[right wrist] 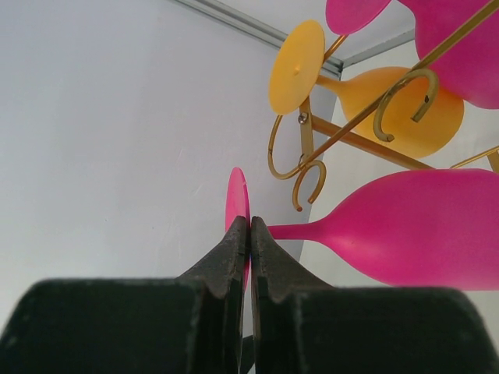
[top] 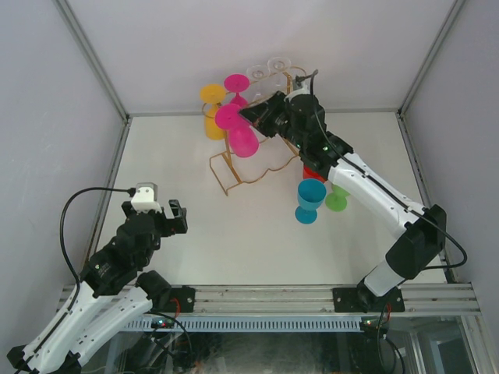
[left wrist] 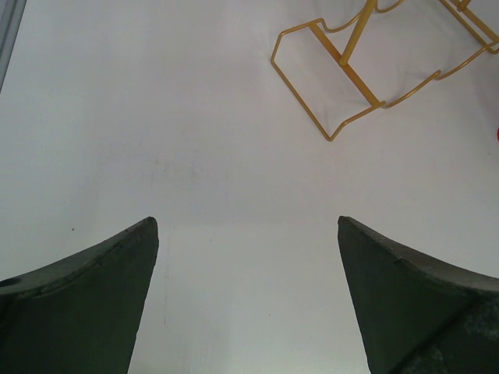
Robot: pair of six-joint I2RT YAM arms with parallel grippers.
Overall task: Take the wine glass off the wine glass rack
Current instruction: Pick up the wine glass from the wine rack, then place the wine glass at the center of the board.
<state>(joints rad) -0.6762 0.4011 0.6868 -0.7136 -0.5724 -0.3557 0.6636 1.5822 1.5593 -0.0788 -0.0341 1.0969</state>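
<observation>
My right gripper [right wrist: 249, 222] [top: 251, 114] is shut on the rim of a pink wine glass's round foot [right wrist: 238, 199]. That glass is upside down, its stem running down to the bowl [right wrist: 421, 226] [top: 243, 142]. The stem sits just below the curled loop ends [right wrist: 300, 175] of the gold wire wine glass rack [top: 234, 175]; I cannot tell whether they touch. A yellow glass [right wrist: 405, 109] [top: 213, 109] and a second pink glass [right wrist: 468, 47] [top: 236, 82] hang on the rack. My left gripper [left wrist: 248, 234] [top: 176, 218] is open and empty above the table, well short of the rack's base [left wrist: 343, 70].
A blue glass [top: 310, 199] and a green glass [top: 337, 201] stand on the table under my right arm, with a red object [top: 312, 173] behind them. Clear glasses [top: 269, 68] hang at the rack's far end. White walls close the back and both sides.
</observation>
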